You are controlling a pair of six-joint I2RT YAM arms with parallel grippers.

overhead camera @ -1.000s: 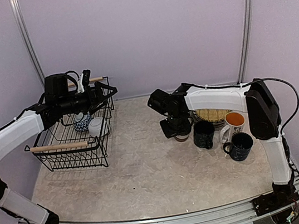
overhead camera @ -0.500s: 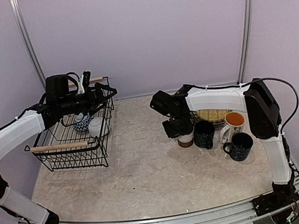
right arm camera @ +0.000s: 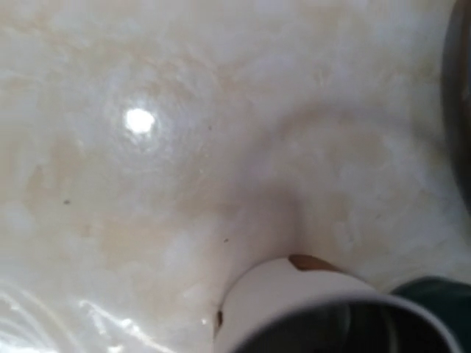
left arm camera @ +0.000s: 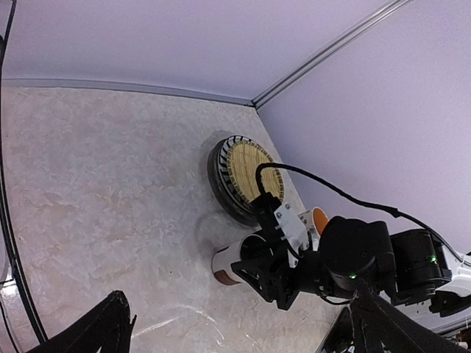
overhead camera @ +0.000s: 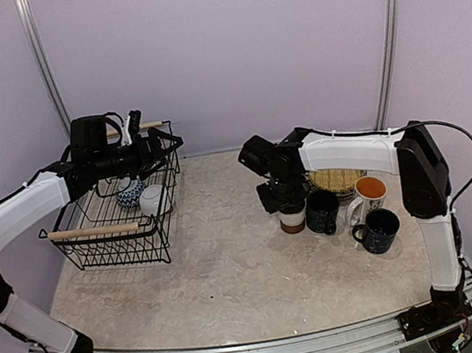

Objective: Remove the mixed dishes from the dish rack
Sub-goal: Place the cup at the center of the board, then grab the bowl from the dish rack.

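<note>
Looking from top: dish rack (overhead camera: 113, 248) sits at L of table (overhead camera: 233, 274), w/ white bowl (overhead camera: 152, 198) and a blue-patterned piece (overhead camera: 129, 192) inside. Left gripper (overhead camera: 164, 143) hangs over rack's far R corner. Right gripper (overhead camera: 283, 196) is just above small brown-white cup (overhead camera: 293, 218), which stands on table beside dark mug (overhead camera: 322, 212). We can't tell whether its jaws are apart. Orange-lined mug (overhead camera: 369, 192), dark blue mug (overhead camera: 377, 231) and woven plate (overhead camera: 336, 179) stand nearby.

Left wrist cam: own fingers (left arm camera: 103, 327) spread wide, holding nothing.

Right wrist cam: we see the cup's rim at bottom edge; fingers out of frame.
</note>
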